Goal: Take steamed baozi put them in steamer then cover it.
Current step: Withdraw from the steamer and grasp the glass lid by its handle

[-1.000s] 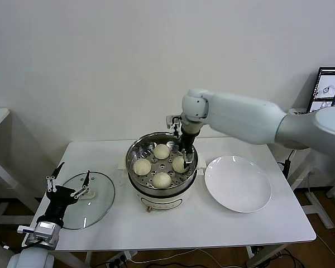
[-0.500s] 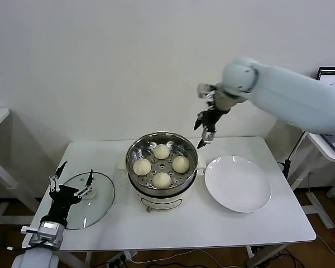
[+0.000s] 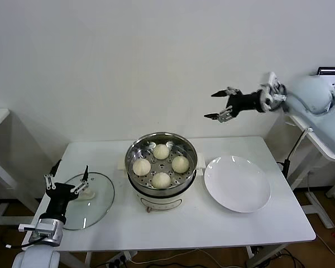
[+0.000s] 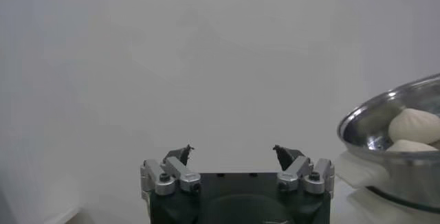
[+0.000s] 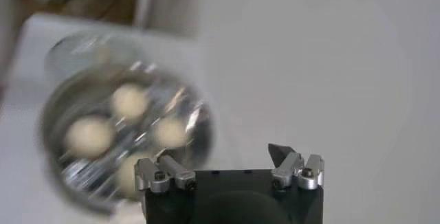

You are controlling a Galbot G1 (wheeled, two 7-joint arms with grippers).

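On the white bench (image 3: 184, 223), near its middle, stands the round shiny stainless-steel steamer (image 3: 161, 171) on its white electric base. Four small cream-white steamed baozi (image 3: 161, 180) with pleated tops sit apart from one another on its perforated tray: one at the far side, one to the left, one to the right and one nearest the robot. Left of the steamer, and clear of it, the round clear glass cover (image 3: 92, 198) with a metal rim and white handle lies flat on the bench. Right of the steamer, just beside it, rests a flat round white plate (image 3: 238, 183) with nothing on it.

Over the left near corner of the bench, the left tool (image 3: 66, 178) hangs above the cover with its two black-tipped fingers spread wide and holding nothing; the left wrist view shows the same gap between the fingertips (image 4: 182, 152), with the steamer's rim and two buns off to one side. High above the far right of the bench, well clear of the steamer and plate, the right tool (image 3: 216, 105) points leftward, fingers spread and empty. A dark monitor (image 3: 332, 74) shows at the far right edge.
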